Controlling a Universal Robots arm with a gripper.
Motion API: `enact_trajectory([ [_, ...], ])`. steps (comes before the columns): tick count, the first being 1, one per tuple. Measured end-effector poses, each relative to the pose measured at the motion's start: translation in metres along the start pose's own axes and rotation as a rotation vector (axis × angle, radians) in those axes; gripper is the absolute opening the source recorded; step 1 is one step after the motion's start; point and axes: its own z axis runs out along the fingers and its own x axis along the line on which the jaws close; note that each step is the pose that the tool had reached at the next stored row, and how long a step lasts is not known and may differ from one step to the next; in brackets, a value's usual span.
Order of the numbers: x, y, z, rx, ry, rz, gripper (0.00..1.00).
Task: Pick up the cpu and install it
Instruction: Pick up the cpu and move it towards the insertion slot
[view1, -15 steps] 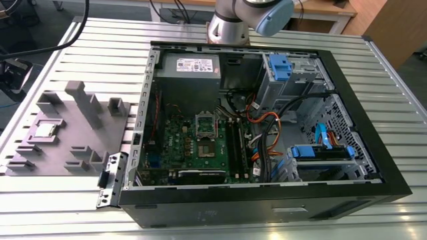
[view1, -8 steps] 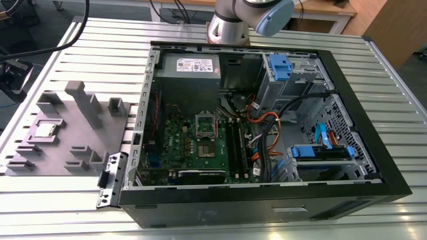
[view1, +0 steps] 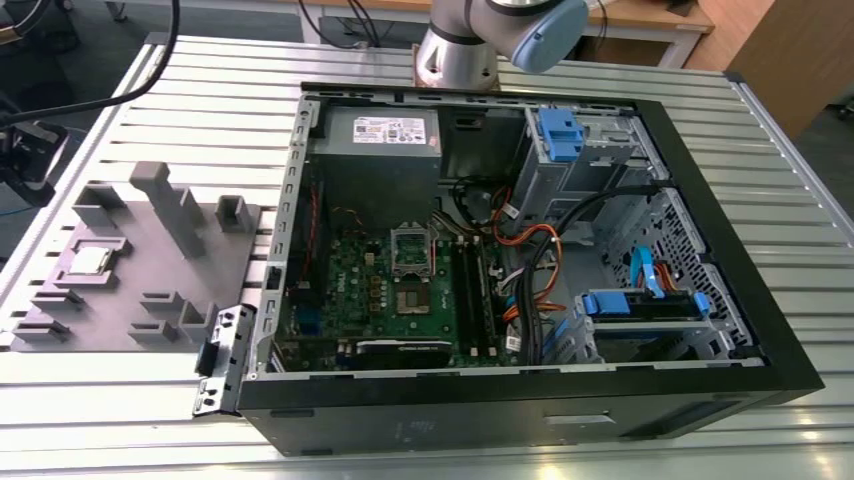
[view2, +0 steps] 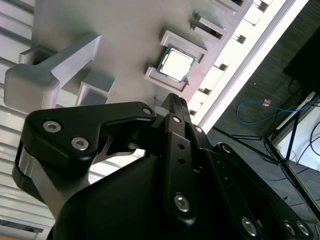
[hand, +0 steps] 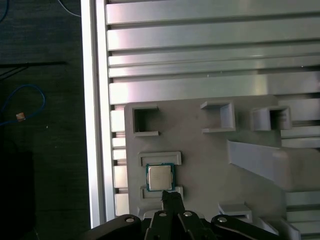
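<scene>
No legible text. White label (view1: 383, 129) on the grey box (view1: 400, 152), upper centre of the exterior view, carries print too small to make out.

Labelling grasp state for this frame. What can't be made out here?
- Exterior view: arm cut off by the top edge.
- Exterior view: motherboard socket too small to tell if empty.
- Both wrist views: the gripper's body hides part of the tray.
</scene>
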Motion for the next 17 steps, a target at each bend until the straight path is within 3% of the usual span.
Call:
enact_trajectory([
  [17, -0.0001, -0.0004, 0.0073, 0.0002, 0.0002, 0.000, 0.11],
])
